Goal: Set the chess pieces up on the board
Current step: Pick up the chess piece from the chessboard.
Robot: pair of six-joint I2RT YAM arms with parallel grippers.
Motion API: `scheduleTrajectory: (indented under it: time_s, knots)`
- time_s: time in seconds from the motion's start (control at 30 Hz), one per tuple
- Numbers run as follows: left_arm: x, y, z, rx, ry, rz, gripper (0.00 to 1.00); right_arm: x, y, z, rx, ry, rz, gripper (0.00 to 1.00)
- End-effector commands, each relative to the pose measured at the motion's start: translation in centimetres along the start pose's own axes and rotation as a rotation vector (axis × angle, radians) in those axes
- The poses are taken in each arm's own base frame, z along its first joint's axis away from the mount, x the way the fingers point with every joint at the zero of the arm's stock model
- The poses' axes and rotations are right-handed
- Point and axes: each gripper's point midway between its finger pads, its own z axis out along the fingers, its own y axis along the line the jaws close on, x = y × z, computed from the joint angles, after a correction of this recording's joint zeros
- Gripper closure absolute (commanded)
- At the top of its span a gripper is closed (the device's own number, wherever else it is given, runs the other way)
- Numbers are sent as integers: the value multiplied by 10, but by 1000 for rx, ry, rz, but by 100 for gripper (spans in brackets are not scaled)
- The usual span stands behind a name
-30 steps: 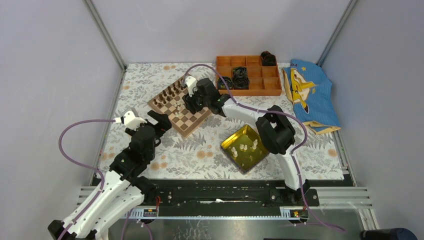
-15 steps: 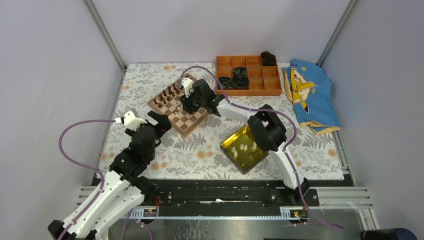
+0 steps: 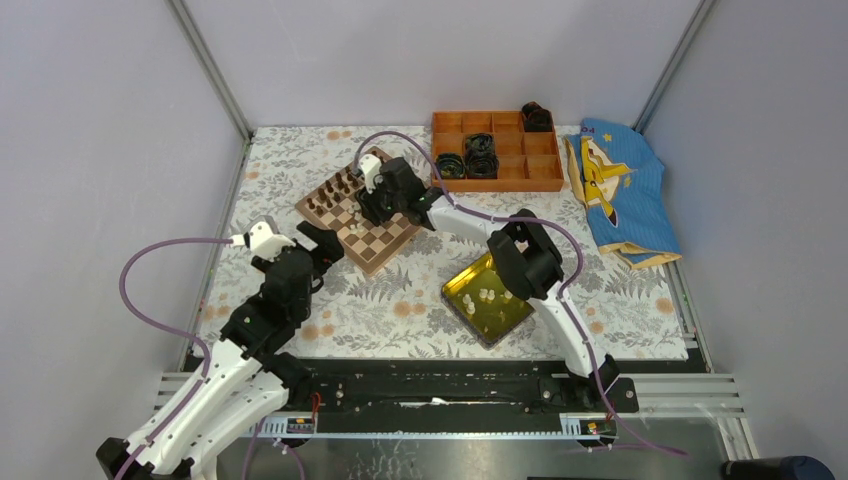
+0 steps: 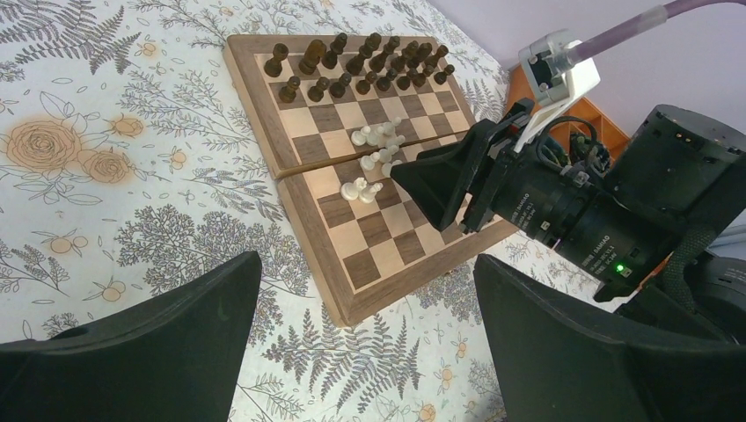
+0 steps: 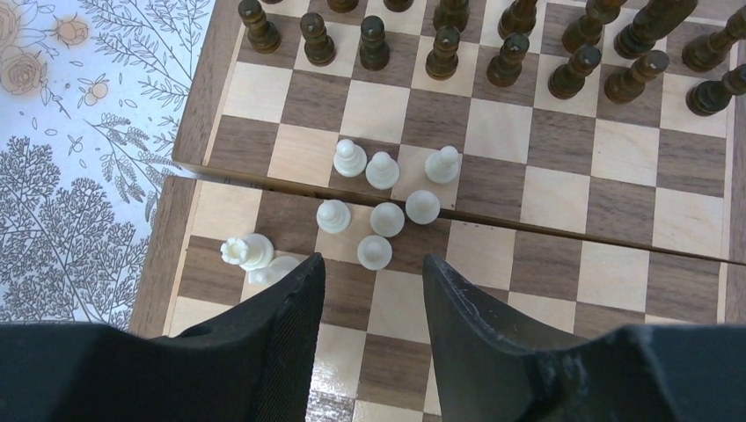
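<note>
Biggest thing is the counter (image 3: 400, 300), covered in a flowery print. At the far right lies one blue cloth (image 3: 620, 190) with a yellow cartoon figure. There's some lettering along its top edge, but it's too small to read.

Next to it is one orange box (image 3: 500, 183) with compartments, and a few black coils (image 3: 480, 150) sit in some of them.

One chessboard (image 4: 387, 255) sits left of the middle, turned at an angle. One yellow tray (image 3: 500, 325) is nearer the arm bases, with a handful of white pieces in it that are too tiny to count.

The left fingers (image 4: 176, 334) are spread as wide as they go and hold nothing, hovering over the counter just off the board's near corner. The right fingers (image 5: 281, 316) are partway open over the middle of the board. One white pawn sits in the gap between the tips, but nothing is pinched.

The dark pieces (image 5: 374, 44) line the far side of the board. I count eight pawns in the front row, and the back row is cut off in the right wrist view.

The white pieces (image 5: 382, 170) on the board are seven standing bunched mid-board, plus a crowned one standing beside the left-hand finger. There may be another beside it, I can't tell.
</note>
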Motion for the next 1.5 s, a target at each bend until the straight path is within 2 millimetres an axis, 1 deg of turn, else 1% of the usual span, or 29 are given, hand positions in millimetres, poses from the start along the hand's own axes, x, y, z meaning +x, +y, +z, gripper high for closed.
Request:
scheduleTrajectory:
  time_s: [0.0, 0.27, 0.4, 0.87, 1.07, 1.17, 1.3, 1.47]
  knots:
    - [-5, -1, 1, -5, -26, -21, 1, -21, 4, 4, -16, -47, -10, 49]
    - [-4, -2, 2, -3, -23, -19, 1, -19, 3, 10, -14, -42, -10, 53]
    - [-2, -1, 2, -4, -22, -17, 1, -19, 1, 13, -12, -41, -10, 57]
    - [0, -2, 4, -4, -18, -17, 1, -17, 0, 17, -11, -35, -9, 65]
    - [1, -1, 4, -3, -16, -18, 1, -15, -1, 18, -9, -33, -11, 73]
    - [1, -1, 4, -5, -14, -17, 1, -15, -1, 17, -7, -32, -15, 75]
    - [2, -1, 4, -4, -13, -16, 1, -16, -1, 17, -4, -34, -15, 83]
    - [3, 0, 4, -4, -11, -17, 1, -15, -2, 13, 4, -28, -22, 90]
